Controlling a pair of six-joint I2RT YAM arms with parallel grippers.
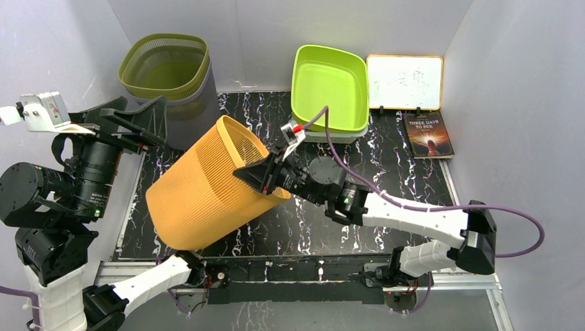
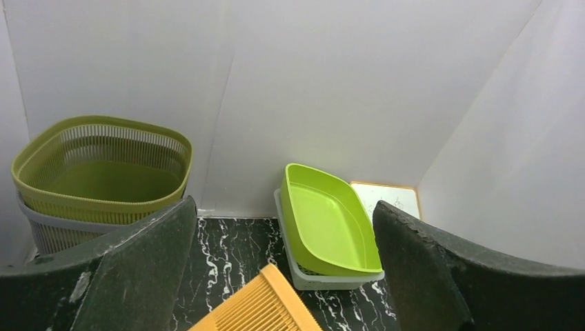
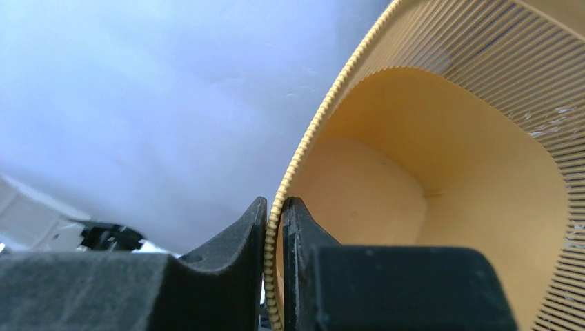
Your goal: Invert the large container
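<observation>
- Orange container [image 1: 207, 196]: tipped on its side at the near left of the table [image 1: 393, 172], mouth facing back-right.
- Right gripper [image 3: 274, 214]: pinched tight on the container's rim.
- Left gripper [image 1: 155, 124]: jaws wide apart, holding nothing, raised aside.
- Step: mid-flip, I judge; next I would swing the rim over and down.

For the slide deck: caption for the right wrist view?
Close-up: right gripper clamps the rim of the orange basket, interior in view.
</observation>
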